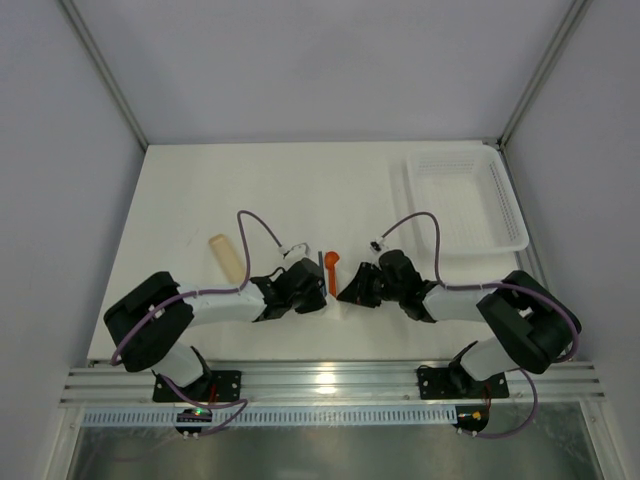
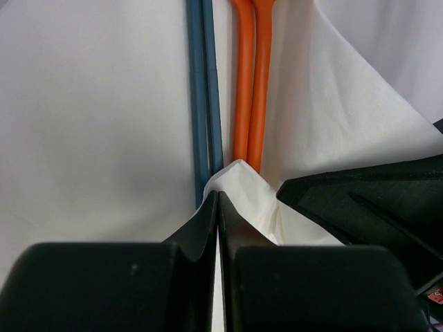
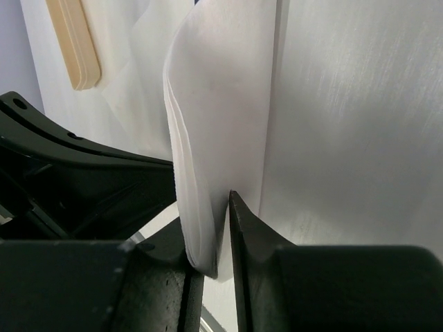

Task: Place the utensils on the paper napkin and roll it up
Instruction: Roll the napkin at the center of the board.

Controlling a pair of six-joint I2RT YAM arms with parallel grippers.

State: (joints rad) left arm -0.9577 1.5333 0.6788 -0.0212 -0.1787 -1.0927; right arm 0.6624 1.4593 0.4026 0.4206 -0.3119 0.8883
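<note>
Right gripper (image 3: pixel 211 228) is slightly open around a raised fold of the paper napkin (image 3: pixel 221 104). Left gripper (image 2: pixel 217 200) is resting at the napkin's edge, jaws pressed together.

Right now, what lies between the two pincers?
An orange utensil and a thin blue utensil, side by side on the paper napkin; the top view shows them between the left pincer and right pincer.

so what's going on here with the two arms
Both arms meet at the paper napkin. The right gripper is slightly open around a folded-up part of it. The left gripper is shut at the napkin's edge, next to an orange utensil and a blue utensil. A tan stick lies off to the left.
</note>
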